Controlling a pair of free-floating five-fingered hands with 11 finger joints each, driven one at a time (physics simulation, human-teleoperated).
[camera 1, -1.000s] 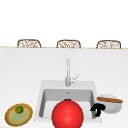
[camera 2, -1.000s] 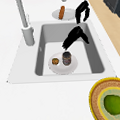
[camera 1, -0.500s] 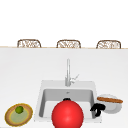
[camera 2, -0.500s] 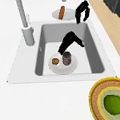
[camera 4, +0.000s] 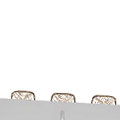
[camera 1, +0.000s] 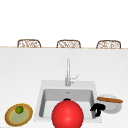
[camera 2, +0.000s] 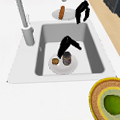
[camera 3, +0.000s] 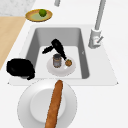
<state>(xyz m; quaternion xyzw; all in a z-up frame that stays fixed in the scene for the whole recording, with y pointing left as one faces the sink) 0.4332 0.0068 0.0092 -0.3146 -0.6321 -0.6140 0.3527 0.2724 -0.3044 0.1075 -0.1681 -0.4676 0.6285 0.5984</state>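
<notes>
A small dark jar stands upright on a white plate at the bottom of the sink basin, its lid on top. Just beside it on the same plate lies a small round orange-brown piece of food — the two close together, whether touching cannot be told.

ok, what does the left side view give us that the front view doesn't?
Left side view: the left hand down in the sink, fingers at a dark jar beside a small orange piece on a white plate. Front view: a red sphere in front of the sink, and three chairs at the back. Both: faucet, right hand by the baguette, lime.
</notes>
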